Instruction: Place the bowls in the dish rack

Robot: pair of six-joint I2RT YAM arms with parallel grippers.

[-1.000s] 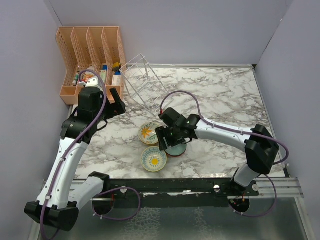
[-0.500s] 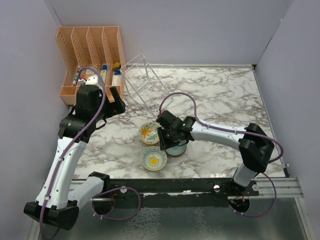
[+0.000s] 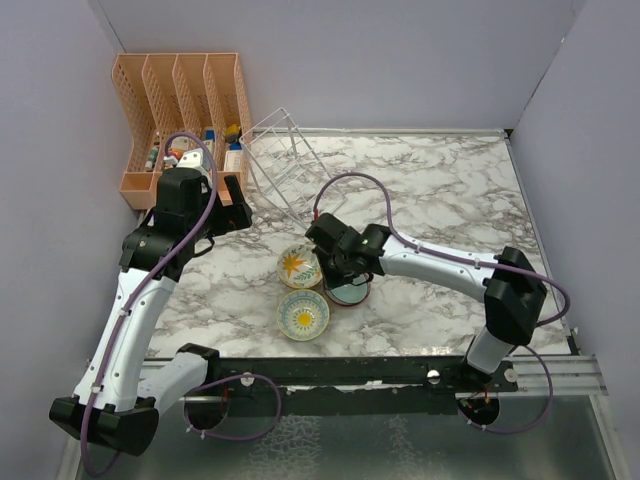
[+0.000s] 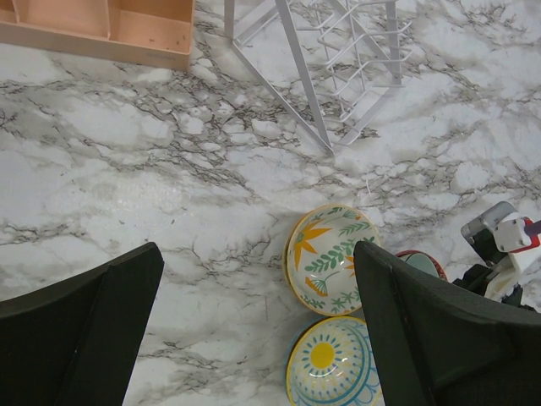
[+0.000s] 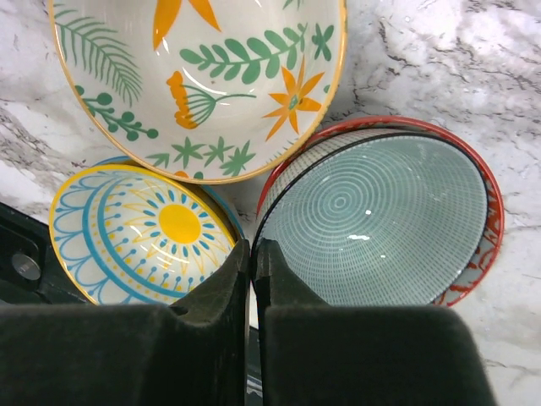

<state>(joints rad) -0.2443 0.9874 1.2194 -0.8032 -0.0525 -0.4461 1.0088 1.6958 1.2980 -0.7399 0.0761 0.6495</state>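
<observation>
The right tool point(image 5: 252, 247) is clenched at the rim of the teal bowl point(image 5: 372, 211); whether it holds the rim is unclear. It should lift slowly, straight up, so the rim cannot slip.

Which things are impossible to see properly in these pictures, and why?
Right wrist view: whether the right gripper pinches the rim of the teal bowl; its own fingers cover that spot.
Left wrist view: the top edge cuts off the dish rack.
Top view: things in the orange organizer are too small.

Marble table point(image 3: 450, 190): four bowls point(image 3: 304, 315) clustered; wire dish rack point(image 3: 285, 160), orange organizer point(image 3: 180, 95) behind.
</observation>
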